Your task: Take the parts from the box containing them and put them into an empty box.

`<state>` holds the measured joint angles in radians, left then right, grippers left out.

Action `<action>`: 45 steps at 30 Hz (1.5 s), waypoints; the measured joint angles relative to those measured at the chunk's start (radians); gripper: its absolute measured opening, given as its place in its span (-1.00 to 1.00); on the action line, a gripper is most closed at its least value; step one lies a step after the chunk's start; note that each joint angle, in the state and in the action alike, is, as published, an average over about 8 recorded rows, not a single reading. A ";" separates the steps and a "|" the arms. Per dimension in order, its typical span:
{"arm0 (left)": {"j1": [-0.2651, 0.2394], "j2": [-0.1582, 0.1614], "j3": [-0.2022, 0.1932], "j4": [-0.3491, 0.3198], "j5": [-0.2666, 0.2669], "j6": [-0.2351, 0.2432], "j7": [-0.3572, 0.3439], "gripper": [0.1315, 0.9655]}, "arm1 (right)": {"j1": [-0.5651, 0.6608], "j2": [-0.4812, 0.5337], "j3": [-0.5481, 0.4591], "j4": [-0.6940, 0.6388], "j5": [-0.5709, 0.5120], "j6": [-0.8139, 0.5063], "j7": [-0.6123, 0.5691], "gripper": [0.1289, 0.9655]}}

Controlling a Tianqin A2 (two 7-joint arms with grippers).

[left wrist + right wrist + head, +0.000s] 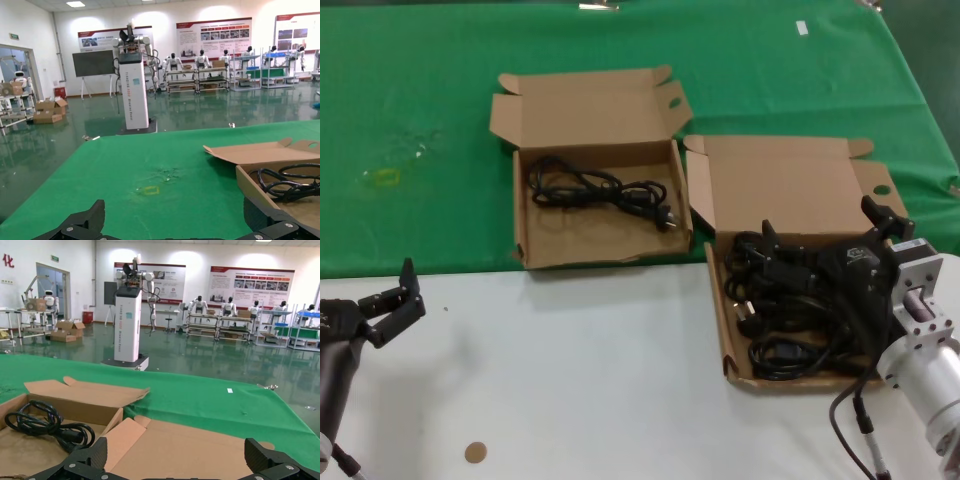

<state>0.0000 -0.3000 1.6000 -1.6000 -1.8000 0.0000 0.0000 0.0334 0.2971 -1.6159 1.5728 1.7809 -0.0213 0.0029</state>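
The box containing the parts (718,290) sits at the right with its lid (200,445) open, and a pile of black cables (775,305) fills it. My right gripper (820,222) (176,450) hovers open over this pile, near the lid hinge, with nothing between its fingers. To the left and farther back stands the other box (520,215) (85,405), whose lid flap has an oval hole; one coiled cable (605,188) (290,182) (45,422) lies in it. My left gripper (390,300) (175,215) waits open and empty over the white table at the near left.
Both boxes straddle or lie near the line where the green cloth (420,120) meets the white table (570,380). A small brown disc (474,452) lies on the white surface near the front. A yellowish mark (382,178) shows on the cloth at the left.
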 joint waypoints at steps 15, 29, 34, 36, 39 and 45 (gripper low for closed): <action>0.000 0.000 0.000 0.000 0.000 0.000 0.000 1.00 | 0.000 0.000 0.000 0.000 0.000 0.000 0.000 1.00; 0.000 0.000 0.000 0.000 0.000 0.000 0.000 1.00 | 0.000 0.000 0.000 0.000 0.000 0.000 0.000 1.00; 0.000 0.000 0.000 0.000 0.000 0.000 0.000 1.00 | 0.000 0.000 0.000 0.000 0.000 0.000 0.000 1.00; 0.000 0.000 0.000 0.000 0.000 0.000 0.000 1.00 | 0.000 0.000 0.000 0.000 0.000 0.000 0.000 1.00; 0.000 0.000 0.000 0.000 0.000 0.000 0.000 1.00 | 0.000 0.000 0.000 0.000 0.000 0.000 0.000 1.00; 0.000 0.000 0.000 0.000 0.000 0.000 0.000 1.00 | 0.000 0.000 0.000 0.000 0.000 0.000 0.000 1.00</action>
<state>0.0000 -0.3000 1.6000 -1.6000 -1.8000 0.0000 0.0000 0.0334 0.2971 -1.6159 1.5728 1.7809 -0.0213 0.0029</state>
